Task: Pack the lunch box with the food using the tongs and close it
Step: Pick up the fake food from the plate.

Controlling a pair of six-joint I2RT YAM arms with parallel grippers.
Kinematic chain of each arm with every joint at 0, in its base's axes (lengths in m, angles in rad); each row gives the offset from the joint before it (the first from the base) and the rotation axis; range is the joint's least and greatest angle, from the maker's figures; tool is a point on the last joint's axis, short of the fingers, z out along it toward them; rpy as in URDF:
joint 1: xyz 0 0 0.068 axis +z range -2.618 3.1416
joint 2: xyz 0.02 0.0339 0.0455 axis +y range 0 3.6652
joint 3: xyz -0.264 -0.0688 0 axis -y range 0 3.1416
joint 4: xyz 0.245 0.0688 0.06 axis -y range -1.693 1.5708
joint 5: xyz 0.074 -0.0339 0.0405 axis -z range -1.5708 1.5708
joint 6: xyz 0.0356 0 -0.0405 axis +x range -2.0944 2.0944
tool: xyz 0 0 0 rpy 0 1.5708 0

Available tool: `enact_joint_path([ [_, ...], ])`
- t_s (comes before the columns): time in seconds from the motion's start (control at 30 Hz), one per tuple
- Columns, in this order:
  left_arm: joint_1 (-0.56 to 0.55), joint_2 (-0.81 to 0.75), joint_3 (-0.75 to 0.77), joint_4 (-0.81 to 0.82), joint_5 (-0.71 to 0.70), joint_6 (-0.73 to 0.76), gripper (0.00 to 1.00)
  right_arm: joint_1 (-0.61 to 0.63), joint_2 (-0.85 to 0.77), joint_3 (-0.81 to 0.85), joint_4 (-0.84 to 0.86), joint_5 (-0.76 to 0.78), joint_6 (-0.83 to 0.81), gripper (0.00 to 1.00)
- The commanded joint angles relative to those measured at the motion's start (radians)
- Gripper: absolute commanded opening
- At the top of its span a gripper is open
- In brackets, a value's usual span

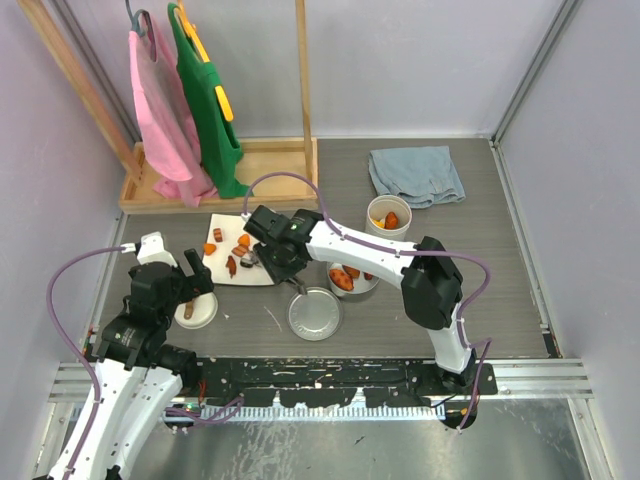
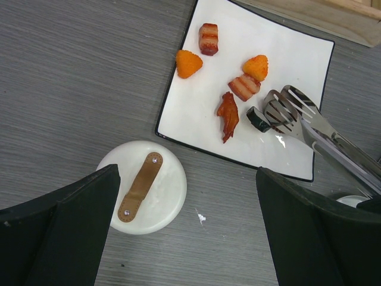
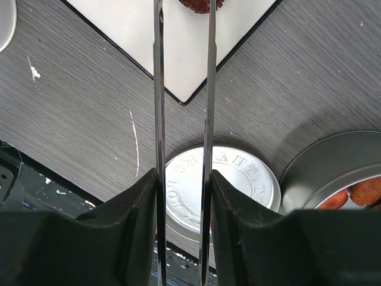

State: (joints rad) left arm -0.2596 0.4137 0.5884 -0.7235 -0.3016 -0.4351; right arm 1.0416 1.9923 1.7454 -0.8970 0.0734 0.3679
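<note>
two grippers, one busy: tongs clamped over the plate

right gripper (image 3: 181, 179) is squeezed onto the tongs (image 3: 158, 89), one finger (image 3: 119, 226) pressed against each thin arm, so the arms run nearly parallel w/ a narrow gap btwn them. the tongs reach straight out ahead of its fingers over the white plate (image 2: 190, 119). their slotted tips sit at a black-and-white piece (image 2: 258, 119) near the plate's edge, touching or just beside it (can't tell if it's pinched). five more pcs lie on the plate beyond the tips: orange pieces (image 2: 189, 63), striped red-brown pieces (image 2: 243, 87) and a dark red strip (image 2: 228, 116).

beneath the right gripper's fingers, flat on the table (image 2: 71, 71), lies the steel lid (image 3: 250, 173) w/ embossed lettering. just off to one side of the fingers (the right, in the wrist view) is the open steel tin (image 3: 333, 161), holding orange and brown food (image 3: 363, 192). the white tub (image 1: 389, 216) stands farther from that gripper than the tin, open, orange bits inside.

left gripper (image 2: 187, 176) is spread wide, holding nothing. the white lid (image 2: 164, 196) w/ its brown handle (image 2: 140, 186) lies flat on the table btwn and just ahead of its fingers, near the plate's edge but apart from it.
</note>
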Motion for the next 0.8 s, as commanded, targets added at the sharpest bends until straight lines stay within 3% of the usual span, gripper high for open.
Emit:
enact_joint_path([
  [0.0,0.004,-0.003,0.015,0.025,-0.010,-0.006,0.98,0.003,-0.028,0.059,-0.020,0.048,-0.014,0.42],
  [0.77,0.004,0.002,0.015,0.026,-0.011,-0.007,0.98,0.020,0.010,0.098,-0.057,0.041,-0.068,0.45],
])
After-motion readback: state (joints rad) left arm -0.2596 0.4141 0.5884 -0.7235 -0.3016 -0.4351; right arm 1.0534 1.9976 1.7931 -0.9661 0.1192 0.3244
